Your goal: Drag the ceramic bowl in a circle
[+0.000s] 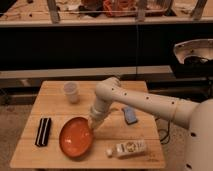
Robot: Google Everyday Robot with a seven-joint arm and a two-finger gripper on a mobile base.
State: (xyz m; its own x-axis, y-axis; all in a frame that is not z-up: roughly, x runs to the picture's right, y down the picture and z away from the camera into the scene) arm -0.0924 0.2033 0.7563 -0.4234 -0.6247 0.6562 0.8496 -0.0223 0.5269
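Observation:
The ceramic bowl is a wide, shallow, glossy orange-red dish on the wooden table, left of centre near the front. My white arm reaches in from the right. My gripper points down at the bowl's upper right rim and seems to touch it. The rim under the gripper is hidden.
A small translucent white cup stands at the back of the table. A black ridged block lies left of the bowl. A blue object lies right of the arm. A white bottle lies near the front right edge.

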